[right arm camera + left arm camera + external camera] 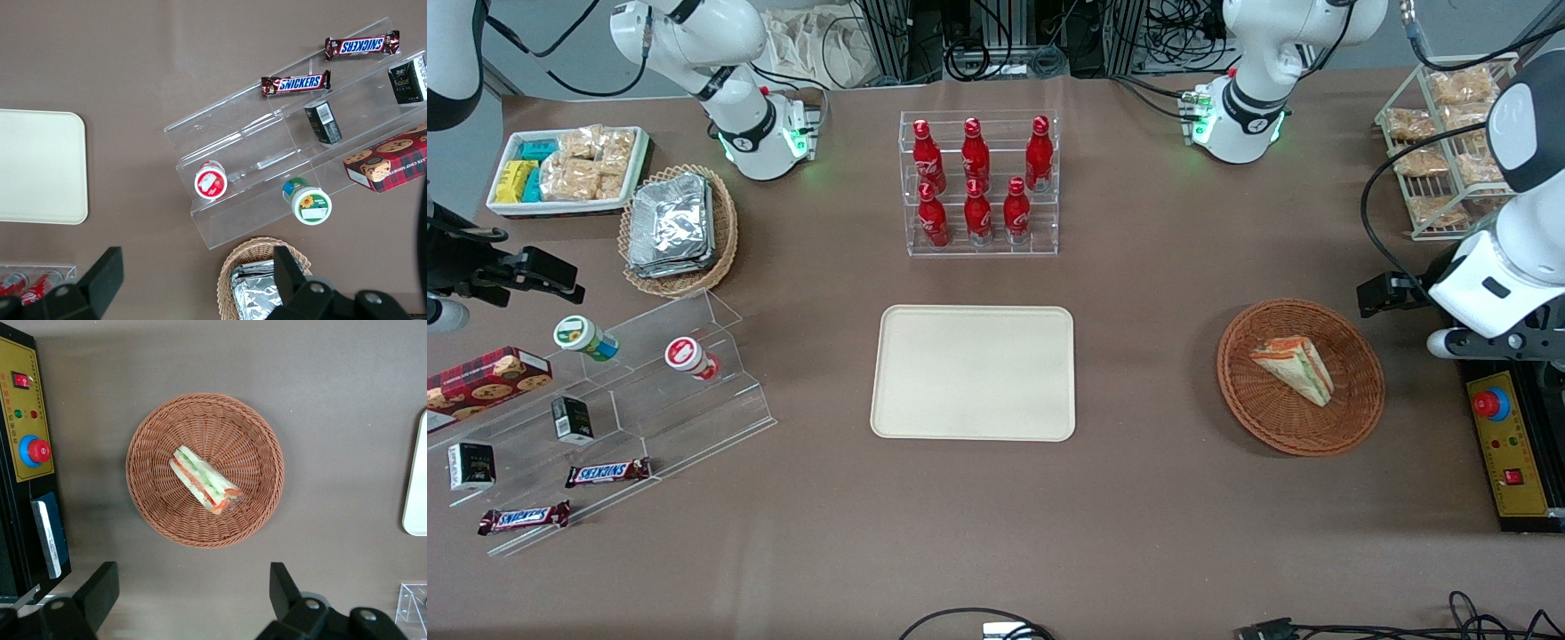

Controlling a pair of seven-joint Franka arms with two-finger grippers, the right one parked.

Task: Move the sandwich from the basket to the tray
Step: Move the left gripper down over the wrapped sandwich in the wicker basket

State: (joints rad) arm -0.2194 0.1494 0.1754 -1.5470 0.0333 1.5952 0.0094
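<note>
brown table: sandwich below spread gripper.

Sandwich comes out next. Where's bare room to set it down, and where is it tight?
The tray is bare across its whole surface, and open tabletop separates it from the basket holding the sandwich. The gripper, open, hangs beside the basket. Crowded: the bottle rack.

Left arm: glossy white shells, black joint bands, black cable looping alongside. Base white with green lights. Gripper: matte black fingers, silver screws on the finger mounts.
</note>
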